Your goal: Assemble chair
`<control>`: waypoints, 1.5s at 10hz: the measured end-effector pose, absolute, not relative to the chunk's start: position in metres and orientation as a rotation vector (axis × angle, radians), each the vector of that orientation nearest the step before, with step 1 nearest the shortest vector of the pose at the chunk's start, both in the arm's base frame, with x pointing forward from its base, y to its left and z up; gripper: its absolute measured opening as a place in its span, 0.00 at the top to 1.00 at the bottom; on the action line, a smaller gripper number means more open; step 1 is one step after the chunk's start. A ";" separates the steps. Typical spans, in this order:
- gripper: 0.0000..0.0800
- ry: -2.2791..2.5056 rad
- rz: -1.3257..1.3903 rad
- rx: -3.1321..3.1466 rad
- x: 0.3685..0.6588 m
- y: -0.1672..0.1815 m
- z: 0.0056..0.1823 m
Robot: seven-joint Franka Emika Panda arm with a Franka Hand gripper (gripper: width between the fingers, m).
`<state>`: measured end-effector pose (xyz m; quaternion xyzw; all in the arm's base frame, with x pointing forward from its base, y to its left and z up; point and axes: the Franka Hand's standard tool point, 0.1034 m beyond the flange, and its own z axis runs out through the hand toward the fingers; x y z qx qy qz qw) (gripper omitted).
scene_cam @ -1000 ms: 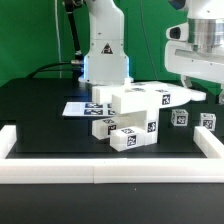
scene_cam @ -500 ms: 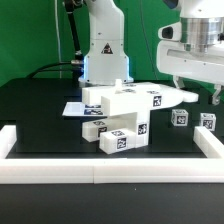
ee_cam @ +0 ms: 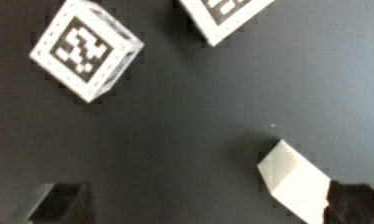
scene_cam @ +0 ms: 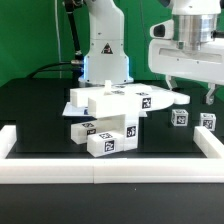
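Chair point(scene_cam: 115, 108) parts lie below the raised gripper point(scene_cam: 192, 92), its fingers point(ee_cam: 59, 200) spread and empty: one stacked cluster of slab and blocks mid-table, two loose cubes point(scene_cam: 180, 118) toward the exterior view's right, border rail point(scene_cam: 110, 170) in front, marker board point(scene_cam: 70, 109) mostly hidden behind.

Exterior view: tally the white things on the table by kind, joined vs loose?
joined chair assembly: 1
loose tagged cubes, at the exterior view's right: 2
border rail: 1
Total: 4
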<state>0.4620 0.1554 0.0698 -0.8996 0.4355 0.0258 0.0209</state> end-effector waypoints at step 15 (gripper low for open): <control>0.19 1.367 0.125 -2.826 0.435 0.202 0.039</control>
